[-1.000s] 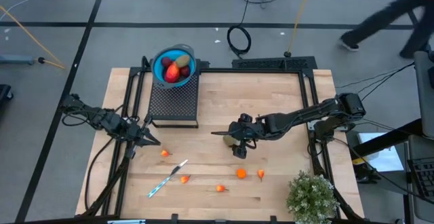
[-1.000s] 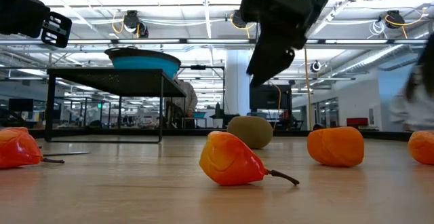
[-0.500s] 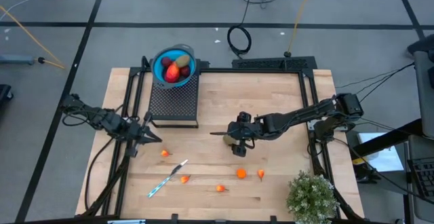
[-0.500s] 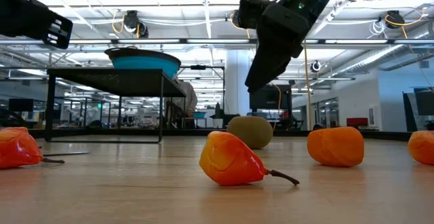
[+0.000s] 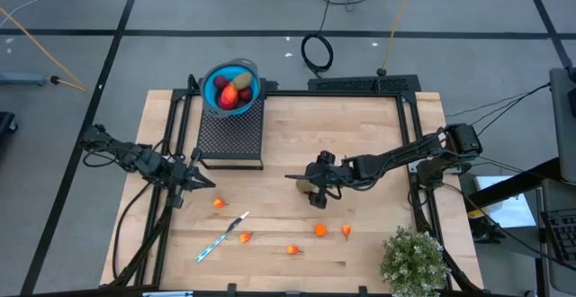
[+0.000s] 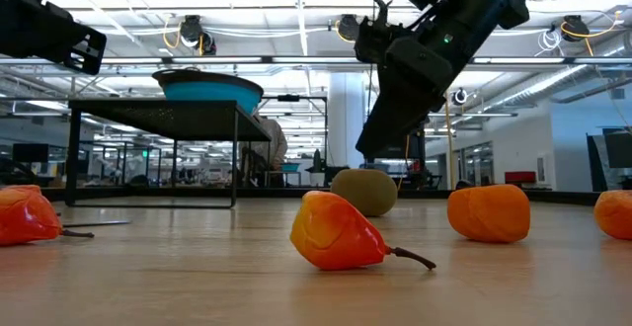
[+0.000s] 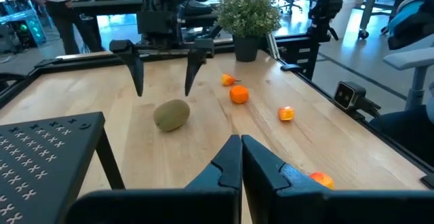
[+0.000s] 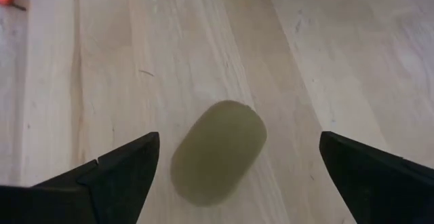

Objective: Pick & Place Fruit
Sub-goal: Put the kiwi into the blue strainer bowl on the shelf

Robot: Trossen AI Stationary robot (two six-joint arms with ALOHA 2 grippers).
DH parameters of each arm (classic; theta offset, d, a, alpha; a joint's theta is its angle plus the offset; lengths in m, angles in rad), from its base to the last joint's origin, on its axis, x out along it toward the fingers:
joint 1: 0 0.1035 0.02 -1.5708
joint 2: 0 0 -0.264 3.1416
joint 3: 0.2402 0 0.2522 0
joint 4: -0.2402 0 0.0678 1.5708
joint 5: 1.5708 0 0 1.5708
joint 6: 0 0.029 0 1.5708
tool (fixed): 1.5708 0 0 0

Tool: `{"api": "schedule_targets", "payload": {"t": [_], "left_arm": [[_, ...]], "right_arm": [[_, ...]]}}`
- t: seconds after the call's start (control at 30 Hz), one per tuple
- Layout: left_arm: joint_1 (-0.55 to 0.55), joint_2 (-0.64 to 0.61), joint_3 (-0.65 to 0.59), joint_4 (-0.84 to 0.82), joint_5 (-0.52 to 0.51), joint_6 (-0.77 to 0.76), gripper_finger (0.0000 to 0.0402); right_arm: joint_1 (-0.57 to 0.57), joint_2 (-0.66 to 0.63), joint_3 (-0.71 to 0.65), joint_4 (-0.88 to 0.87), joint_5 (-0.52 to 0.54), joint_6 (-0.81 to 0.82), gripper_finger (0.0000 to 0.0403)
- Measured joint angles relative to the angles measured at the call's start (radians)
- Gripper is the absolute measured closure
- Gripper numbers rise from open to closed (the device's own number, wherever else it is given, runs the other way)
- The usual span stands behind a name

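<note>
Your right gripper (image 8: 237, 166) is hovering wide open directly above the olive-brown oval (image 8: 218, 152), its long axis lying diagonally between the fingers.

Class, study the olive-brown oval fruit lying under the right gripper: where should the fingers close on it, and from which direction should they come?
Grip the olive-brown oval fruit across its narrow middle, coming straight down from above. It lies flat on the bare table with nothing touching it, so its long rounded sides are free. The right gripper is open and hangs above it, one finger on each side; turning the wrist to square the fingers with the short axis would likely help.
</note>
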Motion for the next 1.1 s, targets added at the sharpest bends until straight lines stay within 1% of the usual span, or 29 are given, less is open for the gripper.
{"api": "schedule_targets", "payload": {"t": [0.13, 0.23, 0.37, 0.43, 0.5, 0.6, 0.67, 0.77, 1.1], "left_arm": [[0.0, 0.0, 0.0, 0.001, 0.0, -0.001, 0.0393], [0.0, 0.0, 0.0, 0.001, 0.0, -0.001, 0.0386], [0.0, 0.0, 0.0, 0.001, 0.0, -0.003, 0.0391], [0.0, 0.0, 0.0, 0.001, 0.0, -0.003, 0.0398], [0.0, 0.0, 0.0, 0.0, 0.001, -0.003, 0.0399], [0.0, 0.0, 0.0, 0.001, 0.001, -0.003, 0.0391], [0.0, 0.0, 0.0, 0.001, 0.001, -0.006, 0.0386], [0.0, 0.0, 0.0, 0.001, 0.001, -0.007, 0.0383], [0.0, 0.0, 0.0, 0.009, 0.0, -0.022, 0.0382]], "right_arm": [[-0.009, 0.0, -0.016, 0.008, 0.006, 0.01, 0.0006], [-0.017, 0.0, -0.028, 0.054, 0.013, 0.01, 0.0007], [-0.026, 0.002, -0.039, 0.117, -0.023, 0.01, 0.0007], [-0.03, 0.03, -0.038, 0.145, -0.036, 0.011, 0.0007], [-0.031, 0.052, -0.041, 0.133, -0.038, 0.009, 0.0007], [-0.032, 0.113, -0.037, 0.183, -0.038, -0.006, 0.0007], [-0.033, 0.14, -0.04, 0.164, -0.038, -0.011, 0.0007], [-0.037, 0.18, -0.039, 0.179, -0.04, -0.008, 0.0007], [-0.037, 0.171, -0.039, 0.167, -0.039, -0.003, 0.0008]]}}
